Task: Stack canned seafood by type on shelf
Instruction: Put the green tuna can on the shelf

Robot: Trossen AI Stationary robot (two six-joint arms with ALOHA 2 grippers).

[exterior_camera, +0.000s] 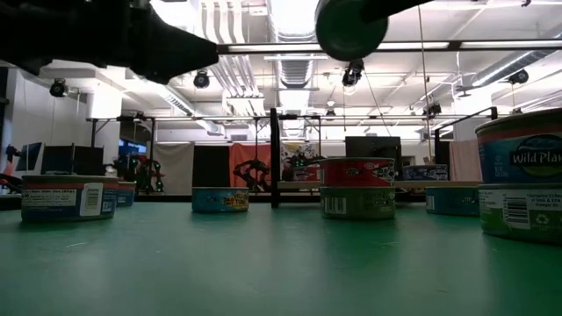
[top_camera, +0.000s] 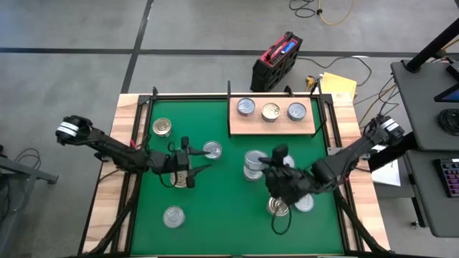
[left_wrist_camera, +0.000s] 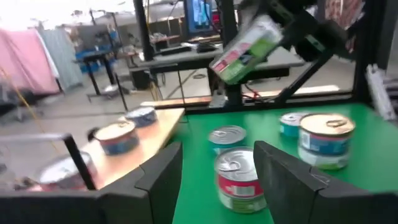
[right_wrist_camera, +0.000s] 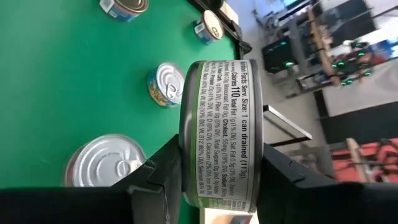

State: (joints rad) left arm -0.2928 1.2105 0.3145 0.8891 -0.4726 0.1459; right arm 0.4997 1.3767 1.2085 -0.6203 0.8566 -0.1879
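Right gripper point(right_wrist_camera: 211, 180): our fingers clamp a green-labelled can point(right_wrist_camera: 219, 134) aloft, ready for the shelf point(top_camera: 272, 123).
Left gripper point(left_wrist_camera: 217, 180): fingers part open and empty, high above the table.

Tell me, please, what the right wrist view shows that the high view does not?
Only the right wrist view shows the printed nutrition label on the held can, which is clamped in the right gripper. Only the high view shows the shelf carrying three cans in a row, and the left gripper over the mat. Both show the green mat and loose cans on it, such as the silver-lidded can.
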